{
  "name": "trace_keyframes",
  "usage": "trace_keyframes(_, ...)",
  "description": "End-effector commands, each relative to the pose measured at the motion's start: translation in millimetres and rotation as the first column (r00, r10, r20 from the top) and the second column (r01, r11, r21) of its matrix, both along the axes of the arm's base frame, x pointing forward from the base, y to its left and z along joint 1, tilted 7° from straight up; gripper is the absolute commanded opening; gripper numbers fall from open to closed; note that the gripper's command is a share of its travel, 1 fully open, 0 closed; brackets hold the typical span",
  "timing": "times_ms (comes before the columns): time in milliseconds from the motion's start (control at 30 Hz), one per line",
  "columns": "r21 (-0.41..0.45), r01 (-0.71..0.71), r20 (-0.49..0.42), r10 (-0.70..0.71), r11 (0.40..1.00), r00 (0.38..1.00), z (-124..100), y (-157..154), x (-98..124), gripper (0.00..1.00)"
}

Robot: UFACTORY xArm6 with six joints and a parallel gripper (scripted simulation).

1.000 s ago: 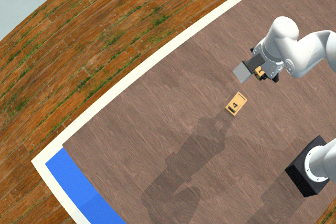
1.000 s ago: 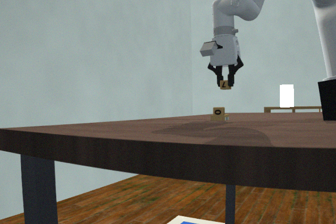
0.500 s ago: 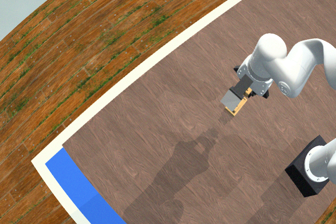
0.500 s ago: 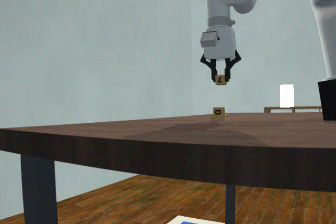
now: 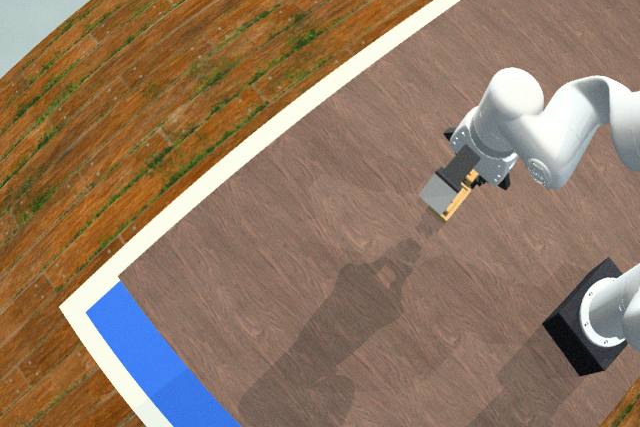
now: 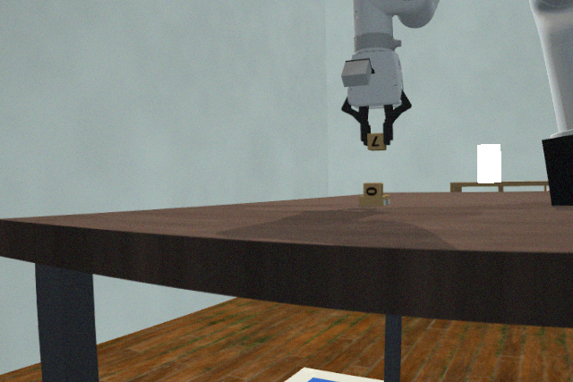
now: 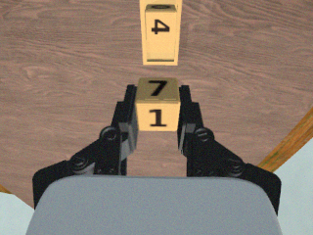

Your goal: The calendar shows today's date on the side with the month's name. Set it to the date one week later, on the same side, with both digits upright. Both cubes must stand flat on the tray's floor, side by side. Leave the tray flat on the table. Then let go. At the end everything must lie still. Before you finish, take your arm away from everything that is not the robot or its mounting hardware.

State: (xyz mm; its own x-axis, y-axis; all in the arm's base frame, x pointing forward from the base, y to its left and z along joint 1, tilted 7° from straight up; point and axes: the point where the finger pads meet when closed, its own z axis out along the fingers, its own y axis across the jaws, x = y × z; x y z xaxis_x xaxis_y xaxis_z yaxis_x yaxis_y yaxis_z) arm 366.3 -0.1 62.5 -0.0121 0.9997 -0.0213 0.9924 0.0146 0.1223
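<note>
1. The gripper (image 6: 376,137) is clamped on one wooden date cube (image 7: 156,110), held high above the table (image 6: 277,248). A side grip is used, w/ fingers on two opposite faces, so the numbered faces are left readable: 7 and 1 in the wrist view, a tilted 7 in the exterior view.
2. The cube is prob. kept aloft so it can be turned to a new face w/o scraping the tray or its neighbour.
3. The tray (image 6: 372,200) is seen resting on the table below the gripper, well apart from the held cube. The second cube (image 6: 372,190) is still seated in it, w/ a 0 on the exterior-facing side and a 4 on top (image 7: 160,27).
4. The slot beside the second cube is judged vacant; the held cube is meant to go back there, flat on the floor.
5. The month label can't be read, so the target date can't be confirmed.
</note>
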Motion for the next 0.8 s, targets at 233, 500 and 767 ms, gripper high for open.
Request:
trace_keyframes(233,0.0,0.0,0.003,0.0,1.0,1.0,-26,0,5,0.27)
trace_keyframes(500,0.0,0.0,0.003,0.0,1.0,1.0,-48,-1,8,0.27)
trace_keyframes(767,0.0,0.0,0.003,0.0,1.0,1.0,-54,-1,9,0.27)
